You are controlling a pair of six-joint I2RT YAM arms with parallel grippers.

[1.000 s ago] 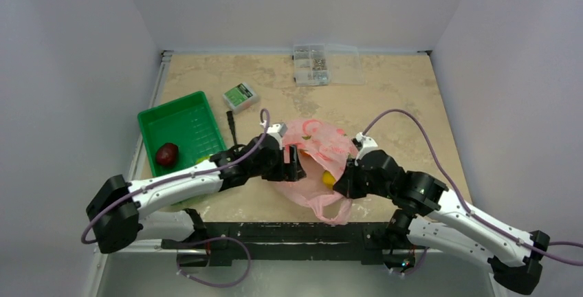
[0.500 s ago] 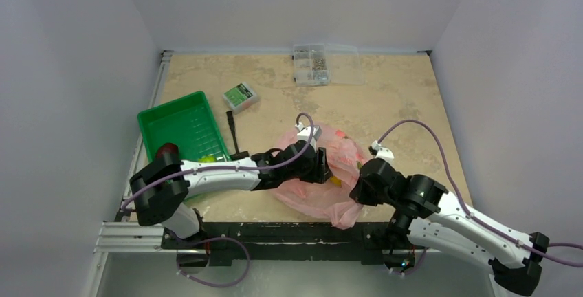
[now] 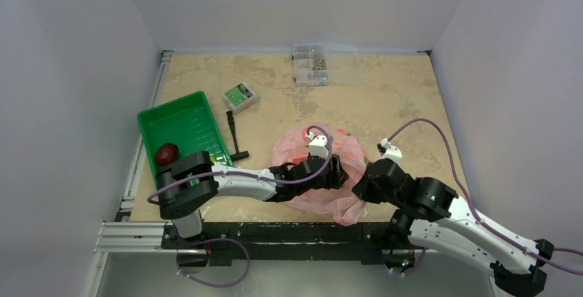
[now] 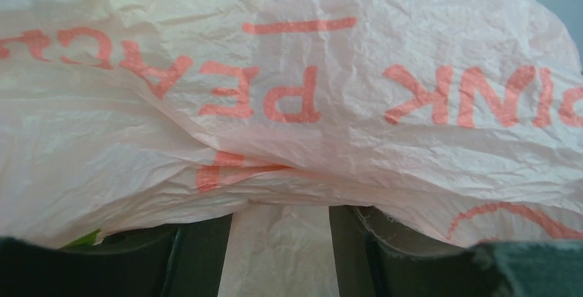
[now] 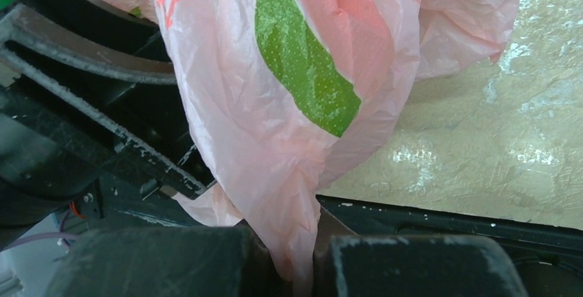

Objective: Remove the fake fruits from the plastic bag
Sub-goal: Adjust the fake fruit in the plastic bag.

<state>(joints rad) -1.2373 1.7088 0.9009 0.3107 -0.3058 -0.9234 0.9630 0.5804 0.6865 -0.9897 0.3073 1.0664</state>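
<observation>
Right claw pinches the bag at the worktop's near edge, left claw, spread, noses in; next, close on a hidden fruit.

Table: green tray at 9 o'clock, small box at 11, clear parts case at 12, black tool just right of the tray.

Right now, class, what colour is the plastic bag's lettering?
Coral red lettering on the pale pink plastic bag; the left wrist view shows it best.
</observation>
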